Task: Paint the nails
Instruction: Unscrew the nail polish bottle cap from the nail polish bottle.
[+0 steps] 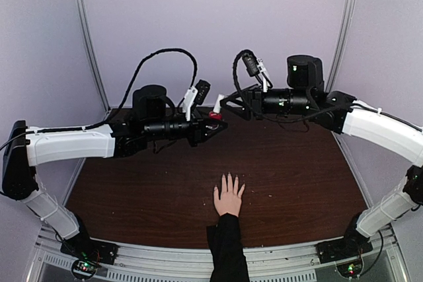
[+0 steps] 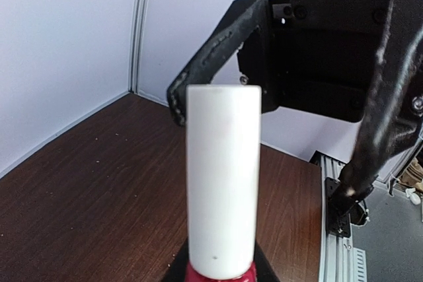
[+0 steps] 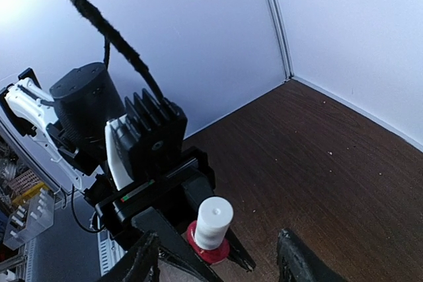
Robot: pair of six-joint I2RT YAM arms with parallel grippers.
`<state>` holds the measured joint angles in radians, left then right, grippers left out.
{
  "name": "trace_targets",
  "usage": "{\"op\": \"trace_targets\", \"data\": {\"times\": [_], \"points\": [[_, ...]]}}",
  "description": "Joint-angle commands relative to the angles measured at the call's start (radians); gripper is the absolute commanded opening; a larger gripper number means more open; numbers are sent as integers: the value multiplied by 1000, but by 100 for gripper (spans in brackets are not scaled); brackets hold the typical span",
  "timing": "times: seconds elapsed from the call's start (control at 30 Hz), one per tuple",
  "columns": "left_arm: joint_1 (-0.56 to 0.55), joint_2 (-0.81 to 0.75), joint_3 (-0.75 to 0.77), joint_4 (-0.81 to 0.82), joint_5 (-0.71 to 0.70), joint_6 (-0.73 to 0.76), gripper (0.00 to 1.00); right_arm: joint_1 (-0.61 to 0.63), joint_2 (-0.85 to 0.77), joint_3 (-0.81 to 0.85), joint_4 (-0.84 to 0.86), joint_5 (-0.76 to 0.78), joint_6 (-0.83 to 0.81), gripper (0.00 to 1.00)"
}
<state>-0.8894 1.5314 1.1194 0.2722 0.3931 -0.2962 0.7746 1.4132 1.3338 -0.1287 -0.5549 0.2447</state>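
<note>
open table (image 1: 297, 176) around hand (image 1: 229, 197), bottle (image 1: 216, 113) between left gripper (image 1: 213, 125) and right gripper (image 1: 225, 102)

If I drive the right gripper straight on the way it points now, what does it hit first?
The white cap of the bottle held in the left gripper. It lines up between the right gripper's open fingers, close ahead, though the exact gap is hard to judge.

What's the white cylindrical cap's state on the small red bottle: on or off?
On: the white cylindrical cap sits atop the small red bottle held by the left gripper; right gripper open just short of it.
</note>
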Motion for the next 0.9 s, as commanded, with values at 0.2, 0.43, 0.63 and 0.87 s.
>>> {"op": "trace_targets", "data": {"times": [0.2,0.43,0.63,0.87], "points": [[-15,0,38,-1,-86,56,0,11,81,41,77,78,177,55],[-27,11,39,-2,-125,88,0,26,110,46,99,111,228,50],[-34,15,39,-7,-150,110,0,26,121,50,111,112,256,37],[-36,9,40,-18,-176,107,0,26,126,40,127,80,268,11]]}}
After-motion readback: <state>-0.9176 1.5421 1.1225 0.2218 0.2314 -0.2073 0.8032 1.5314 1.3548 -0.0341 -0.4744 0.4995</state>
